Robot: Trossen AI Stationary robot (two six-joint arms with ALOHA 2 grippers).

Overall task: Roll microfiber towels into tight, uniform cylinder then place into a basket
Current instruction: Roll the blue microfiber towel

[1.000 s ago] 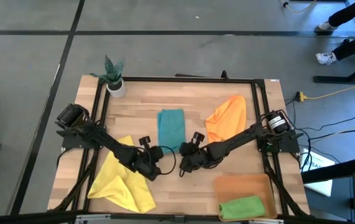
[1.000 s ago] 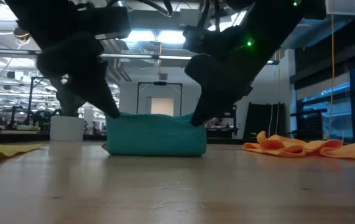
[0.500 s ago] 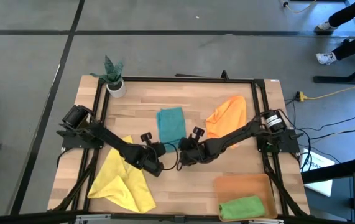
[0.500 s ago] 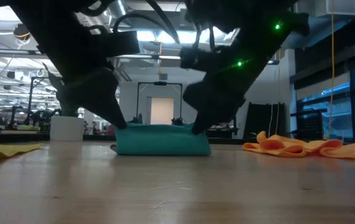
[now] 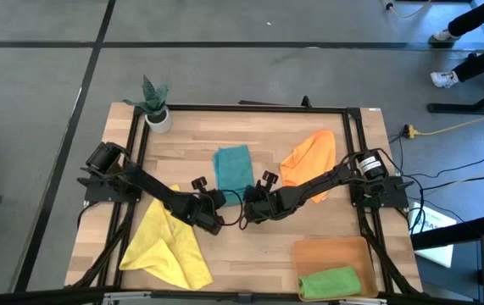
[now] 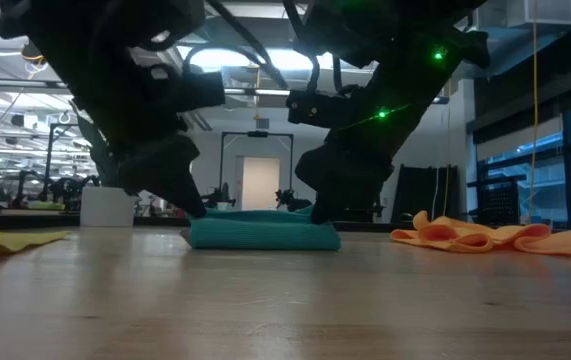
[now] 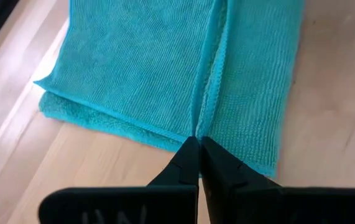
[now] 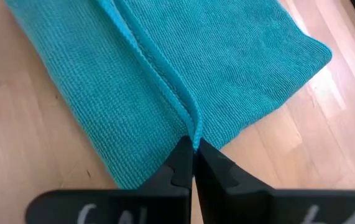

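1. High view: we see the teal towel (image 5: 233, 167) folded flat mid-table, with the left gripper (image 5: 215, 200) and right gripper (image 5: 251, 203) at its near edge.
2. In the left wrist view, our left fingers (image 7: 186, 163) are pinched shut on a raised teal fold.
3. In the right wrist view, our right fingers (image 8: 180, 163) likewise clamp a teal fold.
4. The basket (image 5: 314, 251) holds a rolled green towel (image 5: 330, 282); the yellow towel (image 5: 167, 248) and orange towel (image 5: 311, 158) lie loose.

teal towel (image 6: 263, 232) flat, both claws touching
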